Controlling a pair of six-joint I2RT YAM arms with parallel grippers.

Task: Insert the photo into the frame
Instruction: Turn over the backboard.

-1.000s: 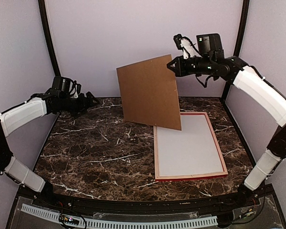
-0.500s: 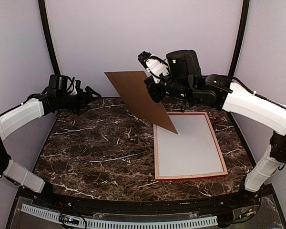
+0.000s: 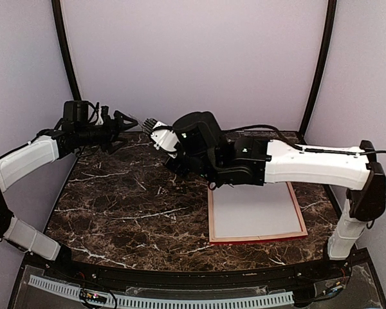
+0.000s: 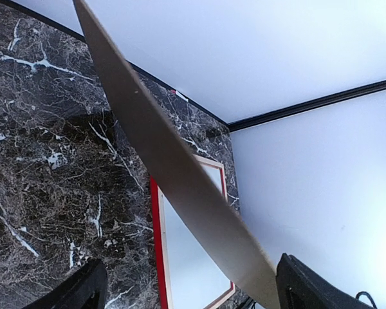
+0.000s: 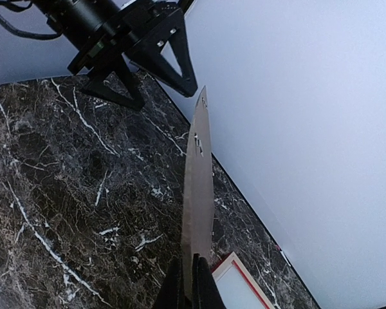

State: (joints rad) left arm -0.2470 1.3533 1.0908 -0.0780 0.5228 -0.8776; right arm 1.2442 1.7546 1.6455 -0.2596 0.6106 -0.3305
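Brown backing board (image 5: 198, 193) clenched edge-on in right claw (image 5: 193, 283) and offered between the spread fingers of the released left claw (image 3: 124, 129). Frame (image 3: 257, 239) lies flat on surface (image 3: 128, 199); the white sheet inside is judged to be the photo (image 3: 254, 209), back up. Handover judged in hand; next, left claw to be closed on the board.

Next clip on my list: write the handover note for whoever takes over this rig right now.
Left gripper: open, raised at far left, the board's edge just ahead of it, nothing held.
Right gripper: shut on the brown backing board, held edge-on above the table.
Frame: flat at the right, a white sheet lying in it; whether that is the photo's back cannot be told.
Done: board is off the frame.
Left: confirm the photo is seated; likely refit the board.
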